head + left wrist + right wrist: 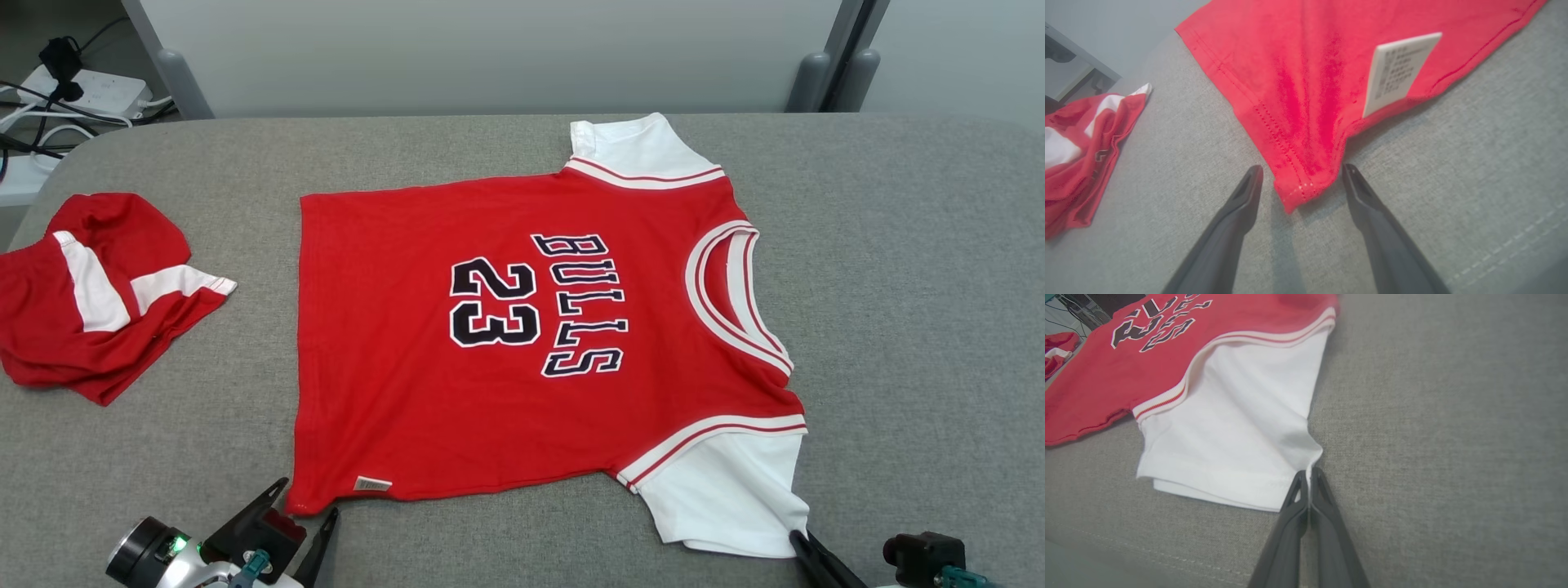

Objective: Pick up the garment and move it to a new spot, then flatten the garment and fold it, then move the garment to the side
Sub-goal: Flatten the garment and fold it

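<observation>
Along the bottom edge of the head view, the left end effector point(308, 497) gapes open astride the garment's point(506, 343) red hem corner; the right end effector point(1308, 473) pinches the white sleeve corner; the garment lies flat mid-worktop point(898, 286), its long axis running left to right, just above both.

Left gripper point(1302, 169): low at lower left of head view, jaws spread wide. Fingers point(1229, 220) straight, tips either side of garment point(1310, 81) hem corner, not clamped on it. Left wrist point(155, 551): silver, green light lit. Right gripper point(1309, 473): at lower right, jaws pressed together, pinching corner of white sleeve between tips.
</observation>
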You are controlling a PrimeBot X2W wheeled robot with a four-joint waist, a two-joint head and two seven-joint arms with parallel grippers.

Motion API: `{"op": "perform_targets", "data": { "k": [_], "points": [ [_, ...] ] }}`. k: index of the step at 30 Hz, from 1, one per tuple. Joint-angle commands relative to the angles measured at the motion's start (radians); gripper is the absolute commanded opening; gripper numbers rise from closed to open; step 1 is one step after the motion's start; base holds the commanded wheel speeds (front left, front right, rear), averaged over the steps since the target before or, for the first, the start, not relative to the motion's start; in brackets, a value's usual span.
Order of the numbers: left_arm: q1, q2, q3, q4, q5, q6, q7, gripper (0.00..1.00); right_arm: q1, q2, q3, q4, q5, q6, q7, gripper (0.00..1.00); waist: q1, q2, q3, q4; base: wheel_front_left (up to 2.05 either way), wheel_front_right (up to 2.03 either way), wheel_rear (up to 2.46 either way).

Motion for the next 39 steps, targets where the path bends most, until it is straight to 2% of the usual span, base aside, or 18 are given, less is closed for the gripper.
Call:
{"op": "perform_targets", "data": {
  "k": [1, 3, 4, 5, 6, 7, 8, 13, 22, 28, 39],
  "points": [
    [-0.048, 0.037, 0.021, -0.009, 0.011, -0.002, -0.006, 1.0, -0.016, -0.013, 0.02, -0.005, 0.008, 0.004, -0.013, 0.0, 0.0, -0.0001, 0.002, 0.001, 0.0, 0.0, 0.0],
    [-0.054, 0.041, 0.009, -0.014, 0.018, 0.004, -0.006, 1.0, -0.018, -0.011, 0.023, -0.003, 0.008, 0.004, -0.013, 0.0, 0.0, -0.0001, 0.004, 0.003, 0.0, 0.0, 0.0],
    [-0.054, 0.042, 0.006, -0.016, 0.019, 0.008, -0.006, 0.85, -0.019, -0.01, 0.024, -0.001, 0.008, 0.004, -0.013, 0.0, 0.0, -0.0001, 0.004, 0.004, 0.0, 0.0, 0.0],
    [-0.054, 0.043, 0.002, -0.017, 0.019, 0.011, -0.006, 0.76, -0.02, -0.009, 0.024, -0.001, 0.009, 0.004, -0.013, 0.0, 0.0, -0.0001, 0.004, 0.004, 0.0, 0.0, 0.0],
    [-0.055, 0.043, 0.0, -0.018, 0.017, 0.012, -0.006, 0.49, -0.021, -0.008, 0.025, 0.0, 0.009, 0.004, -0.013, 0.0, 0.0, -0.0001, 0.004, 0.005, 0.0, 0.0, 0.0],
    [-0.054, 0.045, -0.002, -0.015, 0.014, 0.011, -0.006, 0.1, -0.023, -0.008, 0.026, 0.001, 0.01, 0.004, -0.013, 0.0, 0.0, -0.0001, 0.004, 0.005, 0.0, 0.0, 0.0],
    [-0.054, 0.046, -0.002, -0.006, 0.009, 0.009, -0.006, 0.0, -0.024, -0.007, 0.028, 0.001, 0.011, 0.004, -0.013, 0.0, 0.0, -0.0001, 0.004, 0.004, 0.0, 0.0, 0.0],
    [-0.06, 0.043, -0.004, 0.018, -0.013, 0.002, -0.006, 0.0, -0.03, -0.013, 0.031, -0.005, 0.024, 0.004, -0.013, 0.0, 0.0, -0.0001, 0.0, 0.005, 0.0, 0.0, 0.0],
    [-0.038, 0.07, -0.001, 0.042, -0.038, -0.007, -0.006, 0.0, -0.01, -0.093, 0.085, -0.052, 0.074, 0.004, 0.058, 0.0, 0.0, -0.0001, -0.016, 0.004, 0.0, 0.0, 0.0],
    [-0.028, 0.083, -0.001, 0.057, -0.05, -0.005, -0.006, 0.0, 0.016, -0.154, 0.147, -0.148, 0.155, 0.004, 0.113, 0.0, 0.0, -0.0001, -0.029, 0.007, 0.0, 0.0, 0.0],
    [-0.015, 0.078, -0.018, 0.063, -0.072, -0.024, -0.006, 0.0, 0.014, -0.332, 0.258, -0.377, 0.287, 0.004, 0.235, 0.0, 0.0, -0.0001, -0.054, -0.009, 0.0, 0.0, 0.0]
  ]
}}
